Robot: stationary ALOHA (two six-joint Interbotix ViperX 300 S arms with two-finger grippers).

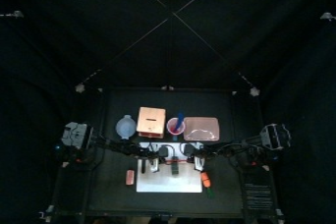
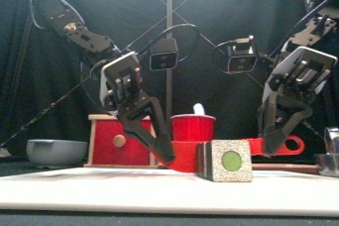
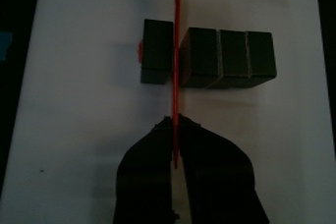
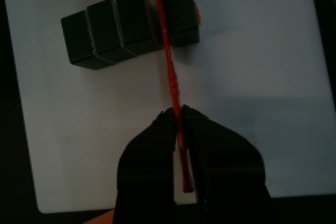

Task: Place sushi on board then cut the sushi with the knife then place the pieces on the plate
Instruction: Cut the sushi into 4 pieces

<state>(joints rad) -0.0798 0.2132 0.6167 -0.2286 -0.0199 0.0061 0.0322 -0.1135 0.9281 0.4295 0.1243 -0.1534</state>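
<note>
The dark green sushi roll [image 3: 217,56] lies on the white cutting board [image 3: 79,90]; in the front view its near end [image 2: 228,161] shows a green centre. My left gripper [image 3: 178,122] is shut on a thin red knife [image 3: 178,31] whose blade runs across the roll, between one end block [image 3: 157,51] and the other three. In the right wrist view my right gripper [image 4: 175,115] is likewise shut on the same knife's handle, its blade [image 4: 164,41] lying in the same gap of the roll [image 4: 125,22]. In the front view the left gripper [image 2: 162,156] and the right gripper [image 2: 269,149] flank the roll.
Behind the board stand the blue-grey bowl [image 2: 56,151], the wooden box with its red drawer front [image 2: 117,141], the red cup [image 2: 193,129] and the pink tray [image 1: 201,127]. A small orange thing lies at each side of the board [image 1: 171,179].
</note>
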